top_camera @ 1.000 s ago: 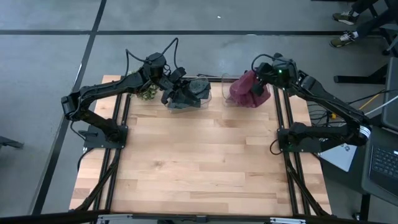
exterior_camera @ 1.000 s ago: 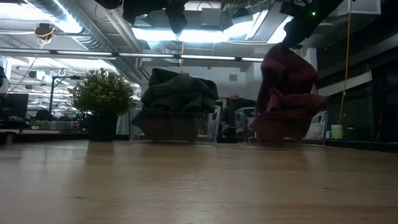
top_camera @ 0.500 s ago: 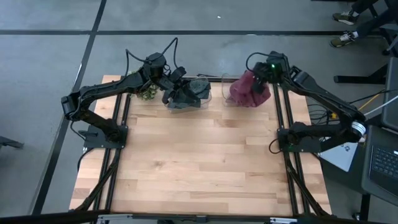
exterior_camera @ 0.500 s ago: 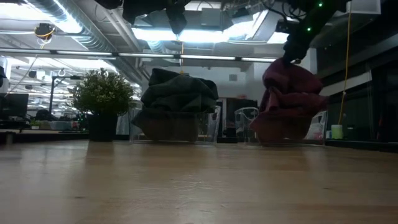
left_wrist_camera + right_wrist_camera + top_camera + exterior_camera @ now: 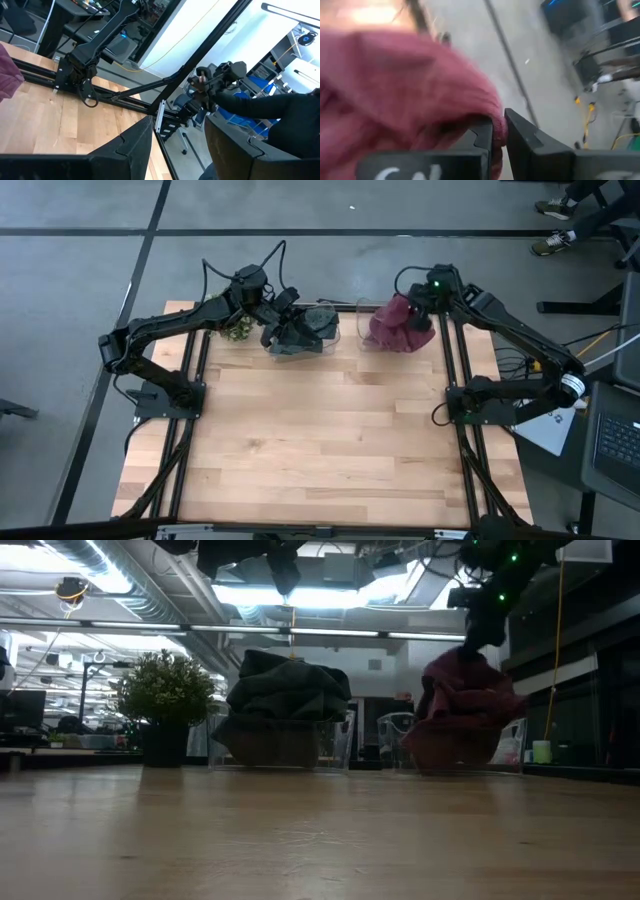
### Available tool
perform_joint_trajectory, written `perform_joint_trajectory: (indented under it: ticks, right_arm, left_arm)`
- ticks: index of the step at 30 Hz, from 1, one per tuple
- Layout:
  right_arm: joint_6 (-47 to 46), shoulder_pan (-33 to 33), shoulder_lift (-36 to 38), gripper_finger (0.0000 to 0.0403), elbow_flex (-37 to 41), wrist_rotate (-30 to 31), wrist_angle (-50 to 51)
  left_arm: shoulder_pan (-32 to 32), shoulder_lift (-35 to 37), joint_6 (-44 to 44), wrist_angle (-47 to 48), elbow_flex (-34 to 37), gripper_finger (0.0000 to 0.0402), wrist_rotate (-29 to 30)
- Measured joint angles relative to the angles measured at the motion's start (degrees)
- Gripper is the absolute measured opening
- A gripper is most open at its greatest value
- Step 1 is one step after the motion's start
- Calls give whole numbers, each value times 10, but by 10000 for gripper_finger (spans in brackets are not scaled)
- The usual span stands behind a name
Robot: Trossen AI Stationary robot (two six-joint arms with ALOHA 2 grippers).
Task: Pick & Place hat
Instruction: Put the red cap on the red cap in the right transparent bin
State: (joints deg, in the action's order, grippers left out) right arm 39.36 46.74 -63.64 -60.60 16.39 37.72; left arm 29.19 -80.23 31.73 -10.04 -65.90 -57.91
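**Maroon hat pinched at its edge over the far-right bin**

Maroon knit fills most of the right wrist view, where the right gripper [image 5: 499, 137] has its two dark fingers [image 5: 520, 135] clenched on a fold of the maroon hat [image 5: 398, 325]. From above, that gripper [image 5: 428, 295] sits at the far right corner of the bench [image 5: 320, 440], directly over the hat. The hat rests bunched in a clear bin [image 5: 505, 752], its upper edge drawn up toward the fingers; in the low view the cloth [image 5: 462, 710] rises to a peak just below the arm and bulges above the bin's walls.

Beside it, toward the left along the far edge, a second clear bin [image 5: 340, 745] holds a dark grey hat [image 5: 310, 325], heaped above the rim [image 5: 285, 690]. The left gripper [image 5: 285, 315] hovers over this bin. Its fingers [image 5: 127, 147] stand apart in the left wrist view, with nothing between them.

A small potted plant [image 5: 165, 700] stands on the bench just left of the grey hat's bin, close to the left arm. The two bins are near each other but not touching. The near half of the wooden bench is bare planks between the two arm bases.
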Motion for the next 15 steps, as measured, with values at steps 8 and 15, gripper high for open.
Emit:
perform_joint_trajectory:
  ticks: [8, 15]
  right_arm:
    - [21, 2, -14, 33, 0, -15, -4]
    - [-92, -23, -15, 34, 0, -126, 79]
  left_arm:
    - [0, 0, 0, 0, 0, 175, 0]
    - [0, 0, 0, 1, 0, 175, 0]
